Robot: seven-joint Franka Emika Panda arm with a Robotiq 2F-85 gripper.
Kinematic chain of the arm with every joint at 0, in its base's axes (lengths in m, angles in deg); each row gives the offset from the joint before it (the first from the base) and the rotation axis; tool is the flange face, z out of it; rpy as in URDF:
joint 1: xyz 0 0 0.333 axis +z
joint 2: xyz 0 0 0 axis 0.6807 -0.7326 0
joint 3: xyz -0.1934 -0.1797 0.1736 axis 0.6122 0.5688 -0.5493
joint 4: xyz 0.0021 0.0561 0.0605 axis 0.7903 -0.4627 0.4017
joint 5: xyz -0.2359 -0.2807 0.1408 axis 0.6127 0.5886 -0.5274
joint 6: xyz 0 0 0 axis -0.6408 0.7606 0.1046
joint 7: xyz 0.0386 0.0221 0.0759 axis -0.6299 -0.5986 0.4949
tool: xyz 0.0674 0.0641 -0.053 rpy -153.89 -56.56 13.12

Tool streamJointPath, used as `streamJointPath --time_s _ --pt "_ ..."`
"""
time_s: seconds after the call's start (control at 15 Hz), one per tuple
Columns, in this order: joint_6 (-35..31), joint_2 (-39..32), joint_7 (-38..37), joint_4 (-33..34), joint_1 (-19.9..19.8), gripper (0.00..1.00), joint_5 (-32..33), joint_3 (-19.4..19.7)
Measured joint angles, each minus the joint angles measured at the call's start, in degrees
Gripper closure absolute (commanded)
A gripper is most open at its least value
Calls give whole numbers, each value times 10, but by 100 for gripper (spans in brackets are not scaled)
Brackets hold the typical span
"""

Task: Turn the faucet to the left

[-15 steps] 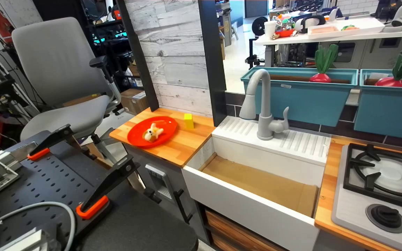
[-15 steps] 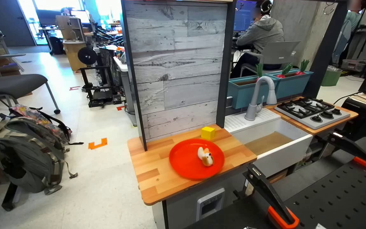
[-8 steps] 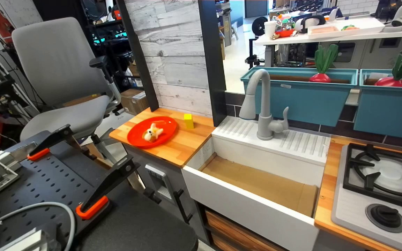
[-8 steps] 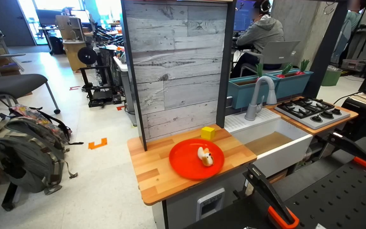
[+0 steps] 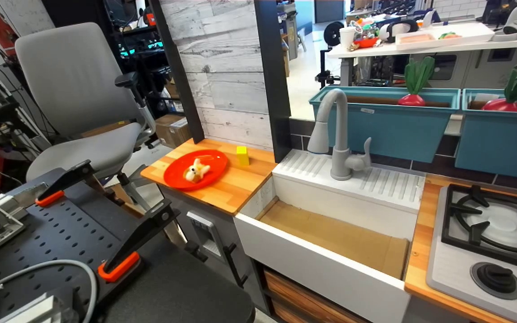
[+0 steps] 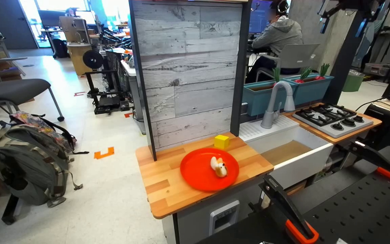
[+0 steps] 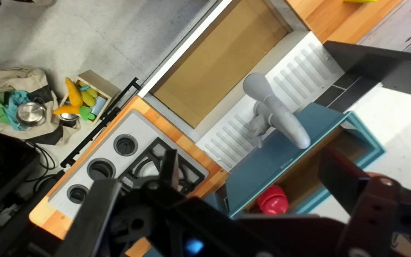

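The grey gooseneck faucet (image 5: 341, 130) stands upright on the white ridged ledge behind the sink (image 5: 294, 252). It shows in both exterior views (image 6: 272, 105), its spout arching down towards the sink side. A small handle (image 5: 367, 154) sticks out at its base. In the wrist view the faucet (image 7: 280, 116) is seen from above, beyond the fingertips. My gripper (image 6: 342, 27) hangs at the top right of an exterior view, high above the counter, apart from the faucet. In the wrist view the gripper (image 7: 249, 160) is open wide, with nothing between its fingers.
Teal planters (image 5: 384, 128) with red radishes stand right behind the faucet. A dark post (image 5: 276, 80) rises beside the ledge. A stove (image 6: 332, 119) is on one side of the sink. A red plate (image 6: 195, 169) with a small toy and a yellow block (image 6: 221, 142) are on the other.
My gripper has come into view at the top right of an exterior view, where it did not show before. The faucet and the other objects have not moved.
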Motion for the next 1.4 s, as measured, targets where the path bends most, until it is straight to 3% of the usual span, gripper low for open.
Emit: streamJointPath --time_s 0.53,1.4 --pt "-3 -123 -9 58 9 0 4 -7" --pt "-2 -178 -1 76 39 0 49 -18"
